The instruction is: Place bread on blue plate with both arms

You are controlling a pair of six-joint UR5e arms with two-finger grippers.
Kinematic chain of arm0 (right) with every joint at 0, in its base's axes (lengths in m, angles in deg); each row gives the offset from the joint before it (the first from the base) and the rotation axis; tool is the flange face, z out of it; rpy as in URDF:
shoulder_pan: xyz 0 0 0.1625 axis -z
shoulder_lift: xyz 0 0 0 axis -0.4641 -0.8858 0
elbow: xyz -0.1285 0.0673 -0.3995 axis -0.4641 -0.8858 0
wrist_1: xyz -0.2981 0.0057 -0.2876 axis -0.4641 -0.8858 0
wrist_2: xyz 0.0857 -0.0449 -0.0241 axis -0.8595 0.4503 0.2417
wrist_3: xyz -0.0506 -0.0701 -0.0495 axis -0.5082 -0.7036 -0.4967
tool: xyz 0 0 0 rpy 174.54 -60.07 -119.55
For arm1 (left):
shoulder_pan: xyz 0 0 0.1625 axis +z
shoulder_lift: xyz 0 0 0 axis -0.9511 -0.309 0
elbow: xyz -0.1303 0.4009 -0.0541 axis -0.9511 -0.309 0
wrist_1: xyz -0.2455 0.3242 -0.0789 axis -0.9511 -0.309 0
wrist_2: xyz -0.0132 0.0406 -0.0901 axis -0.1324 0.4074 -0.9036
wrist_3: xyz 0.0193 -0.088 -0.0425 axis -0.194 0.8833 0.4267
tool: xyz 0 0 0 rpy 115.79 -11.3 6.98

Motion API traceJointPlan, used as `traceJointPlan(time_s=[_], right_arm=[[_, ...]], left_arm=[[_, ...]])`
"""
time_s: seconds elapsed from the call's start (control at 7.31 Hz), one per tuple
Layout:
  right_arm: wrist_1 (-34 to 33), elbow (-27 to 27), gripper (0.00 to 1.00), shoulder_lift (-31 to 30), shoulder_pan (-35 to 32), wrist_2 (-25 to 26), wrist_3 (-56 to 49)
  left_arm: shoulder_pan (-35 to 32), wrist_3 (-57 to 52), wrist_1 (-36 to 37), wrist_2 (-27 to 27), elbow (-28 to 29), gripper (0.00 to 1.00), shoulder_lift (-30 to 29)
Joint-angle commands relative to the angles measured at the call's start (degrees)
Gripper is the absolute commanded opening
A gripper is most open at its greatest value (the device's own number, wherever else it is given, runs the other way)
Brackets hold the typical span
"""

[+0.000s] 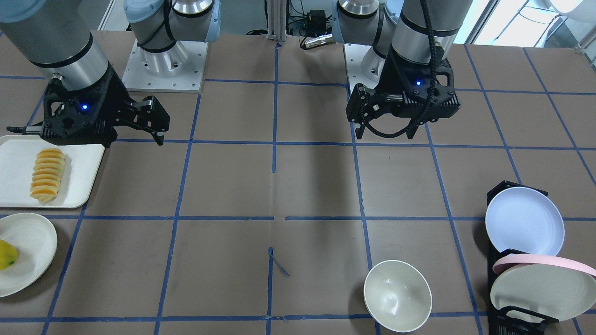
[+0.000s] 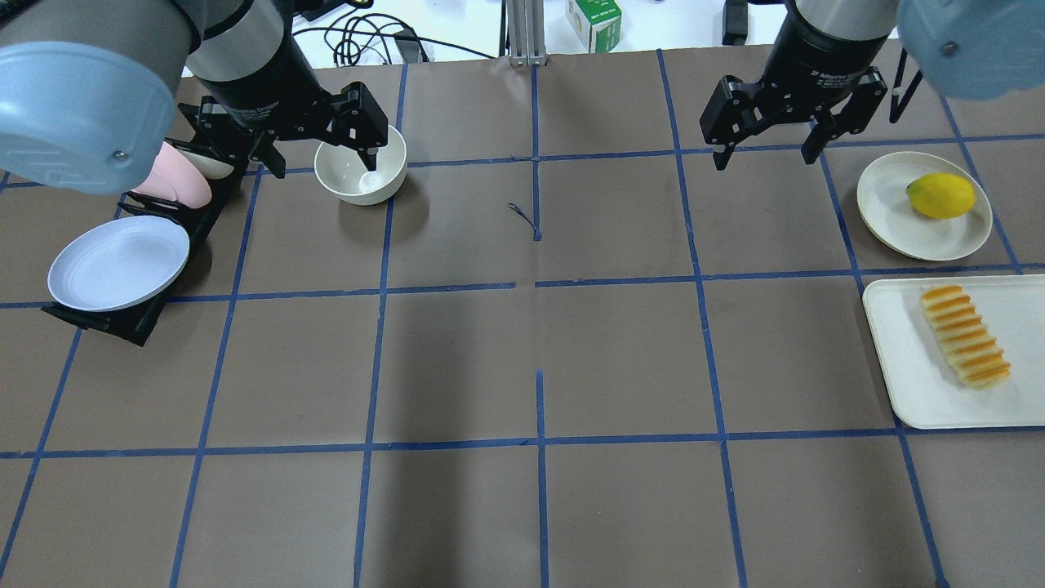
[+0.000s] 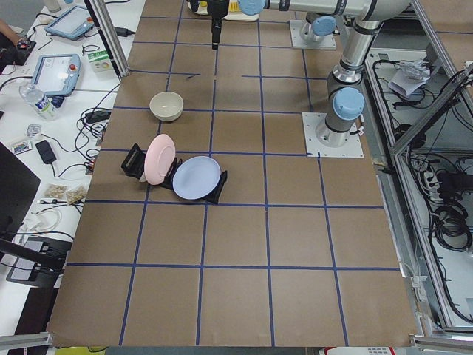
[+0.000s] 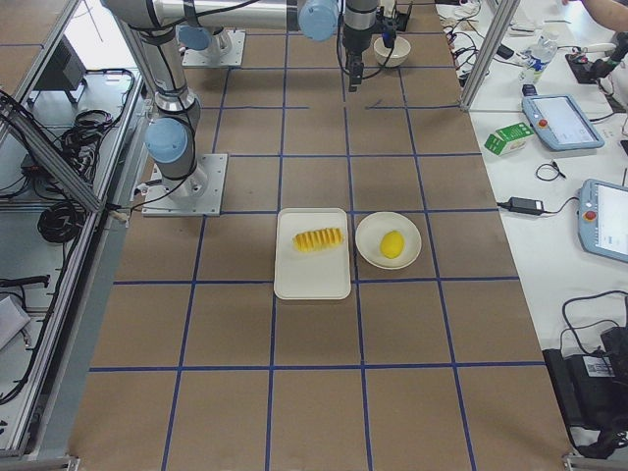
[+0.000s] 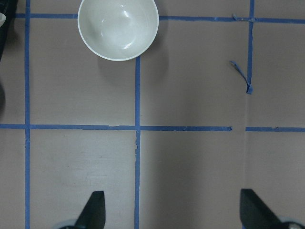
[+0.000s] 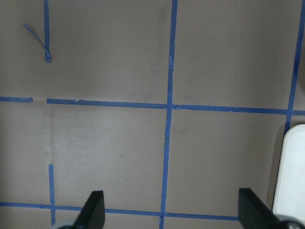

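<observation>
The bread point(image 2: 965, 335), a ridged yellow-orange loaf, lies on a white tray point(image 2: 898, 367) at the table's right side; it also shows in the front view point(image 1: 46, 174). The blue plate point(image 2: 118, 261) leans in a black rack at the left side, also in the front view point(image 1: 524, 221). My left gripper point(image 2: 326, 163) hangs open and empty above the table near the white bowl; its wrist view shows spread fingers point(image 5: 93, 212). My right gripper point(image 2: 763, 159) hangs open and empty, up and left of the tray; its wrist view shows the tray's edge point(image 6: 293, 176).
A white bowl point(image 2: 361, 173) stands off to one side of the left gripper. A pink plate point(image 2: 171, 184) and a cream plate point(image 1: 540, 291) share the black rack point(image 2: 122, 322). A yellow fruit point(image 2: 940, 196) sits on a white plate point(image 2: 886, 204) beyond the tray.
</observation>
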Motion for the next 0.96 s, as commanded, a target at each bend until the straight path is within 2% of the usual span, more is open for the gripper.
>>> traceJointPlan(time_s=[0.0,0.82], right_arm=[[0.04,0.09,1.00,0.00,0.00,0.00,0.00],[-0.05,0.18,1.00,0.00,0.00,-0.09,0.00]], left_arm=[[0.00,-0.09,0.00,0.18,0.91,1.00,-0.15],[-0.27,-0.18,-0.35,0.18,0.04,1.00,1.95]])
